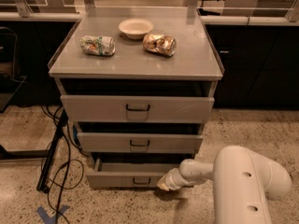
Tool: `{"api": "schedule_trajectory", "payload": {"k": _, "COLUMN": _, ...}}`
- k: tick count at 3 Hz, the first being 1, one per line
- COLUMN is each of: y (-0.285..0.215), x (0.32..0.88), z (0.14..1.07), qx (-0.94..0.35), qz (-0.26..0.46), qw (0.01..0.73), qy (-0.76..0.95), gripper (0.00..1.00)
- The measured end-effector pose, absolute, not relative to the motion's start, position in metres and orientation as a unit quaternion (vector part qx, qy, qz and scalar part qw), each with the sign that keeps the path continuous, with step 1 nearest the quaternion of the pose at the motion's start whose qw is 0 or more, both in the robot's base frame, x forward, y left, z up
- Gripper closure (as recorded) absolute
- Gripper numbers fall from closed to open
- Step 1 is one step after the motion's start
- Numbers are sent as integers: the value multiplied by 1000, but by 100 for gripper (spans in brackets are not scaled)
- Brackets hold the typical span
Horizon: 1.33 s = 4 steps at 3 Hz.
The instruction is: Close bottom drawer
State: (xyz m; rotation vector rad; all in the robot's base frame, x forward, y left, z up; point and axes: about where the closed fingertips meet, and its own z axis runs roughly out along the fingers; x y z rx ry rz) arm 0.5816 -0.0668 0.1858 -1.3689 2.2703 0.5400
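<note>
Sitting low by the floor, the gripper point(164, 184) is at the right end of the bottom drawer point(122, 177), against the lower corner of its front panel; it appears to touch. Spread or pressed together: cannot tell. Behind the gripper, to the right, the white arm point(250, 181) runs back to a thick rounded segment at the frame's lower right.

Bottom drawer: open. Its front stands forward of the drawer above, and a strip of its inside shows along the top edge. Its small dark handle point(141, 181) is just left of the gripper, not touched.

Above the gripper: middle drawer point(140, 143), then top drawer point(138, 109), each with a dark gap over its front.

Farther up, the bench point(135, 65) forms the grey cabinet top. On it are a pale bowl point(135, 28) at the back centre, a crushed can point(97, 45) to the left and a second crushed can point(160, 44) to the right, the right can up against the bowl.

Far left of the gripper, black cables point(60, 162) trail over the speckled floor point(261, 129), with blue tape point(46, 215) near the bottom edge.
</note>
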Motion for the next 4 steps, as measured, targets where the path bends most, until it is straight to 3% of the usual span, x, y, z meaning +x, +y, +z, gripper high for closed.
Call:
{"api": "schedule_trajectory", "payload": {"k": 1, "y": -67, "x": 582, "z": 186, "qx": -494, "qz": 195, "qw": 216, "qy": 819, "gripper": 42}}
{"api": "schedule_trajectory", "payload": {"k": 2, "y": -67, "x": 582, "z": 186, "qx": -494, "qz": 195, "qw": 216, "qy": 819, "gripper": 19}}
{"api": "schedule_trajectory", "payload": {"k": 3, "y": -62, "x": 630, "z": 173, "qx": -508, "qz": 165, "qw": 213, "qy": 818, "gripper": 0}}
{"api": "schedule_trajectory", "payload": {"k": 4, "y": -62, "x": 630, "z": 173, "qx": -508, "qz": 165, "qw": 213, "qy": 818, "gripper": 0}}
